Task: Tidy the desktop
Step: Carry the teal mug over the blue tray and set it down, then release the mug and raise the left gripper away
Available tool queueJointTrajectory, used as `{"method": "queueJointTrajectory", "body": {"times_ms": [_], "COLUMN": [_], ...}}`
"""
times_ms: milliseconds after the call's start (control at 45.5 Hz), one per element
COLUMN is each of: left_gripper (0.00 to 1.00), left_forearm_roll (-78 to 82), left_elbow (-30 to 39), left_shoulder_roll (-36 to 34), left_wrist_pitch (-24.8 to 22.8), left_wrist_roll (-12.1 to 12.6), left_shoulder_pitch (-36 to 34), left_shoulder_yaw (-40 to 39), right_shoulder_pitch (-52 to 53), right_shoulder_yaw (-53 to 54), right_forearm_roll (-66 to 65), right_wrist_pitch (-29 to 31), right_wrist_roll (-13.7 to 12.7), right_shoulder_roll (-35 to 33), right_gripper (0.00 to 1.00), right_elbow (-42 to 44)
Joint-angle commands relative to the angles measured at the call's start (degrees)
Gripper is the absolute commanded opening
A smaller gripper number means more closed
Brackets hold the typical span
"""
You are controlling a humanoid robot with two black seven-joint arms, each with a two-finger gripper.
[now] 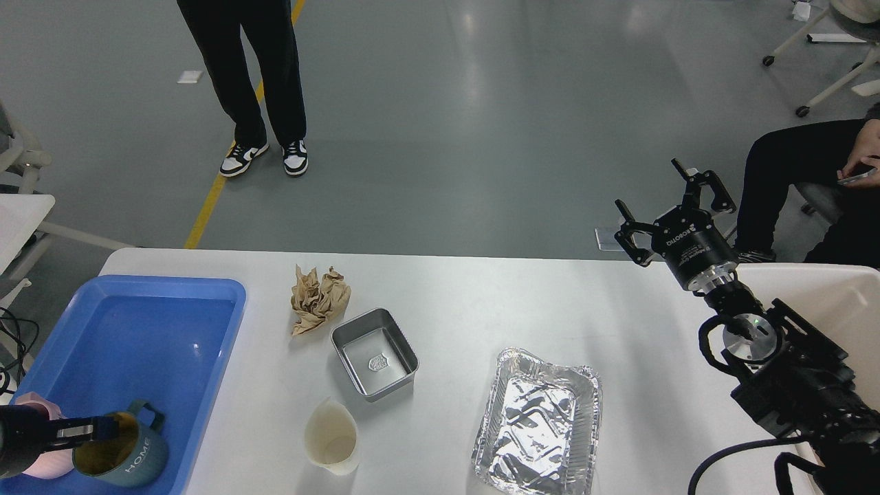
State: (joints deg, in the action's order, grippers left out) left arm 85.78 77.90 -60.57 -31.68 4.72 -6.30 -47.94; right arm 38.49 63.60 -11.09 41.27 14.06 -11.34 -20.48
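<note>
The white desktop (pixel 481 302) holds a crumpled brown paper (pixel 317 300), a small metal tin (pixel 375 353), a tipped paper cup (pixel 331 437) and a foil tray (pixel 540 423). My left gripper (pixel 93 431) comes in at the lower left. It is opening at the rim of a green "HOME" mug (pixel 130 454), which is low in the near corner of the blue tray (pixel 158 330). My right gripper (pixel 670 203) is open and empty, raised over the desktop's far right edge.
A pink object (pixel 38 467) lies beside the mug in the blue tray. A cream-white bin (pixel 825 295) stands at the right under my right arm. A person stands beyond the table at the left and another sits at the far right.
</note>
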Motion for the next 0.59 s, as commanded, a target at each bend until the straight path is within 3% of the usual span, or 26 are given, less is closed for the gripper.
{"method": "queueJointTrajectory", "body": {"times_ms": [0, 88, 132, 242, 440, 572], "left_gripper": [0.96, 0.96, 0.96, 0.96, 0.96, 0.96], "left_forearm_roll": [-0.7, -4.0, -8.4, -14.1, -22.8, -23.4], "left_elbow": [0.4, 1.1, 1.4, 1.4, 1.4, 1.3], "left_shoulder_roll": [-1.3, -5.7, -8.6, -10.0, -9.2, -7.6], "left_wrist_pitch": [-1.5, -8.2, -14.9, -23.1, -23.3, -23.3], "left_wrist_roll": [-2.9, -4.7, -4.5, -3.5, 3.3, 4.8], "left_shoulder_pitch": [-1.7, -5.3, -8.4, -14.7, -23.0, -23.3], "left_shoulder_yaw": [-1.4, -4.1, -7.0, -12.1, -17.4, -17.1], "right_shoulder_pitch": [0.1, 0.2, 0.2, 0.2, 0.2, 0.2], "right_shoulder_yaw": [-0.1, -0.1, -0.1, -0.1, -0.1, -0.1], "right_forearm_roll": [0.0, -0.1, -0.1, -0.1, -0.1, -0.1], "right_wrist_pitch": [0.0, 0.0, 0.0, 0.0, -0.3, -0.3], "right_wrist_roll": [0.0, 0.0, 0.0, 0.0, 0.0, 0.0], "right_shoulder_roll": [0.0, 0.0, 0.0, 0.0, 0.2, 0.0], "right_gripper": [1.00, 1.00, 1.00, 1.00, 1.00, 1.00], "right_elbow": [0.0, 0.0, -0.1, -0.4, -0.9, -1.3]}}
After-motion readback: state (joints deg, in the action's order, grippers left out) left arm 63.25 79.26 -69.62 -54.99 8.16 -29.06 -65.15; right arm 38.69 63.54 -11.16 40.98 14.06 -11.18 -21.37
